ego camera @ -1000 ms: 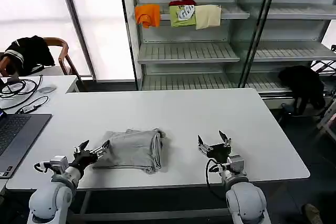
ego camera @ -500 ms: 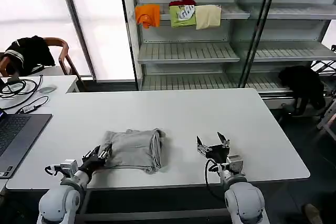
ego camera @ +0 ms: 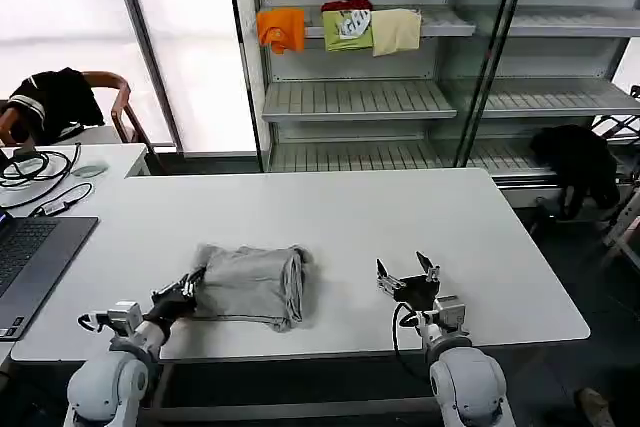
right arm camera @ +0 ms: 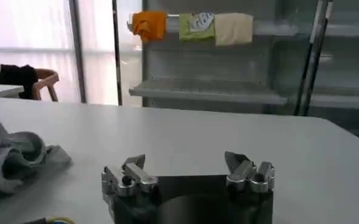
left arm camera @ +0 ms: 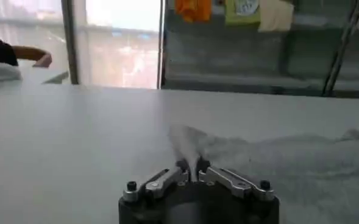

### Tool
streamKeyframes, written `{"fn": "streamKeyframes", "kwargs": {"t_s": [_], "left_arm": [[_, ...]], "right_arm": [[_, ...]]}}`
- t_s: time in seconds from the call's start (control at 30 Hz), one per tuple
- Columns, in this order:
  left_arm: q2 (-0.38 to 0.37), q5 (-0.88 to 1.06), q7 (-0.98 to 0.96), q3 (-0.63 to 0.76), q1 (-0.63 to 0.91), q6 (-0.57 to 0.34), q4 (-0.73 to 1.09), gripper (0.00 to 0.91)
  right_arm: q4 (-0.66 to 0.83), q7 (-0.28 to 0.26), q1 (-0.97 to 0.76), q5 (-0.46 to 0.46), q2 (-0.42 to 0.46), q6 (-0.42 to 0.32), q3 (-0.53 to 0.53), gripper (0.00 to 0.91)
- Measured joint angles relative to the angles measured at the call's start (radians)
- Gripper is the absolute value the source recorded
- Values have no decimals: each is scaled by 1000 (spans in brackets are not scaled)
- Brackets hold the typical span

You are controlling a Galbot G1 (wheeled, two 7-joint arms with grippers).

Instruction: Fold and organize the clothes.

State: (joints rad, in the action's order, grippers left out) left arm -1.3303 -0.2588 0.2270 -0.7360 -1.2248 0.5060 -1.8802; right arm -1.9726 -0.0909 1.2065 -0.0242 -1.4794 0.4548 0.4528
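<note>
A light grey shirt (ego camera: 248, 285) lies folded in a rumpled bundle near the front of the white table (ego camera: 330, 212). My left gripper (ego camera: 188, 291) is at the shirt's left edge, shut on a pinch of the grey fabric. In the left wrist view the cloth (left arm camera: 277, 159) rises in a ridge between the closed fingers of the left gripper (left arm camera: 191, 167). My right gripper (ego camera: 408, 273) hangs open above the table to the right of the shirt, with nothing between its fingers. The right wrist view has the right gripper (right arm camera: 188, 165) above bare table and the shirt (right arm camera: 17, 155) off to one side.
A laptop (ego camera: 30, 257) and cables (ego camera: 35, 162) sit at the table's left end. Behind the table stand metal shelves (ego camera: 360, 97) with orange (ego camera: 281, 27), green (ego camera: 347, 30) and cream (ego camera: 396, 31) folded garments. Black garments lie on a chair (ego camera: 55, 102) and at the right (ego camera: 577, 159).
My left gripper moved in to the shirt's left edge and closed on the fabric. The shirt's left edge has lifted slightly. The right gripper has stayed in place.
</note>
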Motion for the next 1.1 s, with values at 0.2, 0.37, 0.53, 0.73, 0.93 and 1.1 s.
{"fn": "streamKeyframes", "kwargs": {"t_s": [0.2,0.37,0.53,0.73,0.93,1.1], "left_arm": [[53,138,45,-92,32,-46,-24,10],[149,268,107,-183,68,-79,-20,20],[260,404,158,-230,118,-106,-12,20],[361,555,203,-241,151,-122,-37,272],[326,691,197,-168,120,-163,-58,484],[193,789,143,-42,85,-213,-1,302]], "right_arm": [[15,0,-7,-6,3,-9,-2,907],[30,0,-14,-13,2,-15,-9,907],[39,-1,-16,-20,4,-21,-12,907],[45,-1,-6,-28,7,-34,-9,907],[41,0,16,-45,22,-53,6,907],[34,5,38,-64,41,-64,22,907]]}}
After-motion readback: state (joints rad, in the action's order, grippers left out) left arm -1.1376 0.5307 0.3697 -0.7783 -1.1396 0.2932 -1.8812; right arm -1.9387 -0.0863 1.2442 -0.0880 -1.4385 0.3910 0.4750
